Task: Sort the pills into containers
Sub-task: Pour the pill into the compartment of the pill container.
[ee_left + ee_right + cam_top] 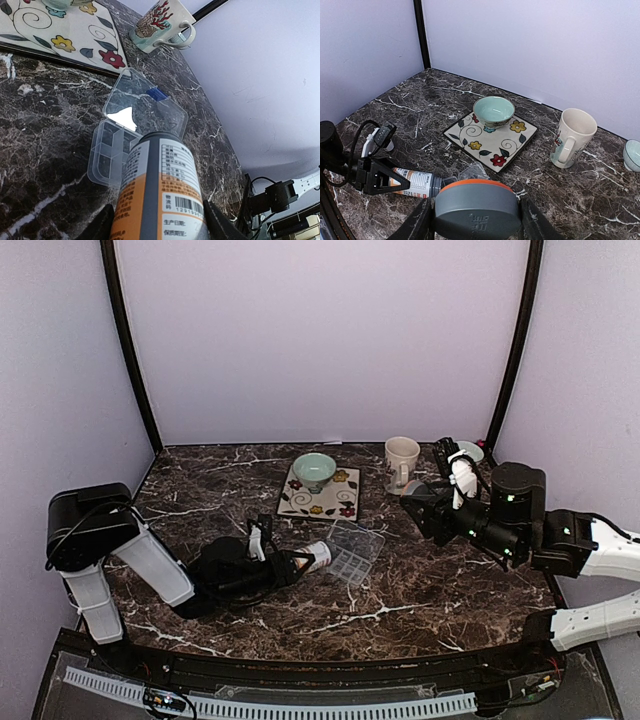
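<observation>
The dark marble surface (420, 590) stood between plain lilac walls (320, 340). Near its middle lay the clear pill box (355, 550) with its lid (145, 102) swung open and lying flat on the far side. The small square compartments (107, 150) were in two rows. No pills were to be seen in any view.

The left end effector (160, 220) was closed on an orange bottle (160, 185), one finger on each side of its body. The bottle was tilted, and its dark grey end pointed at the box. In the left wrist view this end covered the near compartments; I cannot tell whether it touched them.

The right end effector (476, 222) was raised above the right part of the surface, well apart from the box. It gripped a round grey cap (476, 202) with an orange rim. I cannot tell whether something hung below the cap.

Behind the box lay a square plate (322, 498) with painted flowers, and a pale green bowl (315, 469) stood on it. A cream mug (402, 460) stood to the right of the plate. Another small bowl (632, 155) was near the far right corner.
</observation>
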`<state>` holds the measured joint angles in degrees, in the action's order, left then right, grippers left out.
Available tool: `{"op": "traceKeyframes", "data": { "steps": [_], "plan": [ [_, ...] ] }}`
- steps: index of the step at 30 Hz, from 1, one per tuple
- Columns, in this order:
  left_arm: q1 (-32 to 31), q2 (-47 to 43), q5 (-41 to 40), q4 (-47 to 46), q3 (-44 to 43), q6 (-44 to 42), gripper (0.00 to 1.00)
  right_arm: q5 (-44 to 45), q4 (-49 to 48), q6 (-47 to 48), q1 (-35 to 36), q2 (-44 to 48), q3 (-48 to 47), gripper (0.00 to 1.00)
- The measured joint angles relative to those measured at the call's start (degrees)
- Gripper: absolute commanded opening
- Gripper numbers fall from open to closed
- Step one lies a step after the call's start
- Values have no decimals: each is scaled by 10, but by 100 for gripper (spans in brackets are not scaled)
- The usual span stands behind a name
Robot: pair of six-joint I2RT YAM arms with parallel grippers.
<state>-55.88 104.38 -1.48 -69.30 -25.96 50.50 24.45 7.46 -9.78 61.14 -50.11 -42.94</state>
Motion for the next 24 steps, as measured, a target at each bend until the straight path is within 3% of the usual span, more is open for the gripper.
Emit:
{"op": "traceKeyframes", "data": {
  "steps": [24],
  "plan": [
    [-7, -14, -16, 46, -3, -4, 0, -4, 0, -4, 0, 1, 0, 16]
  ]
}}
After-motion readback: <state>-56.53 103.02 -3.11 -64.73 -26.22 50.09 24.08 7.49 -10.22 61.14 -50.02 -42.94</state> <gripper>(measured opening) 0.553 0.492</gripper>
